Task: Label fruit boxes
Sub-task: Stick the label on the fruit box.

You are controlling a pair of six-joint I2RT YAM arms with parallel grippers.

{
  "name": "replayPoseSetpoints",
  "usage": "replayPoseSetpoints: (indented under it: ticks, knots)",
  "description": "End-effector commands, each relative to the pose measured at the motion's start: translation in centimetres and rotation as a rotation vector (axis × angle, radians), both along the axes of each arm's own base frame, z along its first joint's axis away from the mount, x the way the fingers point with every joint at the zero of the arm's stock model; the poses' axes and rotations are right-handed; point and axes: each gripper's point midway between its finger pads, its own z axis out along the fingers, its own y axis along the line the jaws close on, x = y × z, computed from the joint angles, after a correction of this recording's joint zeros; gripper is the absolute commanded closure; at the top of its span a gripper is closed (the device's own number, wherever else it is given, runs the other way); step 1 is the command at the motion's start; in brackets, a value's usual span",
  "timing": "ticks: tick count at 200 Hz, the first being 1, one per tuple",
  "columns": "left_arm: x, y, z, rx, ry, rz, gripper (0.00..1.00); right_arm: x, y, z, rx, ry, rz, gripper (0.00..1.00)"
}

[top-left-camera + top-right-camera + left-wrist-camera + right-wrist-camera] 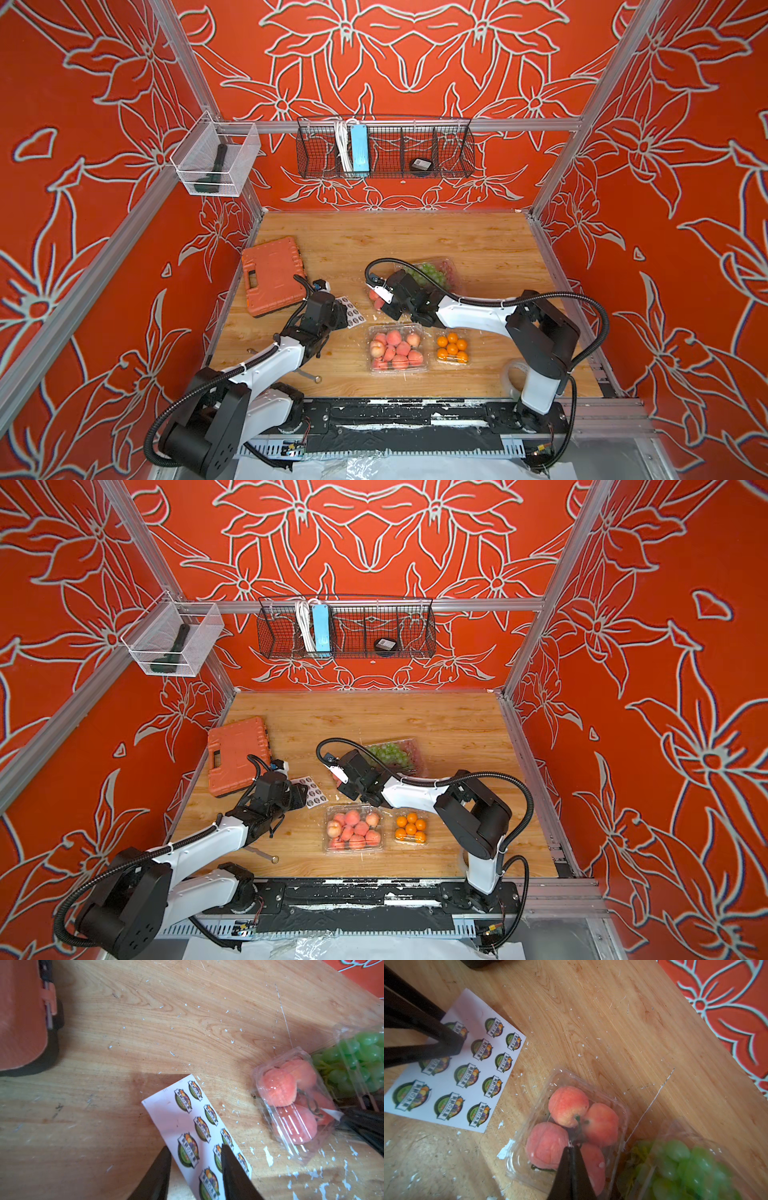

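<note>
Clear small peach box [566, 1105] is covered by the closed right gripper [571, 1147]; at its nine o'clock, the sheet [166, 1118] is straddled by the half-parted left gripper [195, 1147].

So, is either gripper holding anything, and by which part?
Left gripper: open over the sticker sheet, holding nothing. Right gripper: shut on what looks like a white scrap, by its edge, over the small peach box.

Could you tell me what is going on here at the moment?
Two robot arms are labelling fruit boxes on a wooden table. The left gripper stands open at the sticker sheet. The right gripper is shut, its tip over the small peach box; a white scrap at the tip may be a sticker. No label shows yet on the large peach box, orange box or grape box.
</note>
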Motion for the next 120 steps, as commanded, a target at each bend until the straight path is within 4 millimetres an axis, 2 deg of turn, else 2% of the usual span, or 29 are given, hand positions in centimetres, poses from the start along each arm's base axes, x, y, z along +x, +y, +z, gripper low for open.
replayPoseSetpoints:
  ticks: [1,22,48,84,117,120]
  knots:
    - [0.2,0.6,0.7,0.007,-0.017,0.032,0.58,1.3,1.0,0.6,0.027,-0.006,-0.019,1.0]
    - [0.0,0.8,0.6,0.012,-0.014,0.041,0.44,0.8,1.5,-0.8,0.01,0.035,0.002,1.0]
    - [-0.1,0.7,0.8,0.001,-0.025,0.036,0.43,0.0,1.5,-2.6,0.002,0.104,0.015,1.0]
    - [-0.2,0.5,1.0,-0.008,-0.035,0.029,0.42,-1.2,2.0,-2.6,0.041,0.175,0.041,1.0]
    - [-0.3,-0.1,1.1,-0.028,-0.038,-0.008,0.41,-0.7,1.6,-3.6,0.029,0.263,0.007,1.0]
    - [-0.3,-0.2,1.2,-0.031,-0.041,-0.01,0.41,-0.5,1.6,-3.5,0.034,0.266,0.005,0.97]
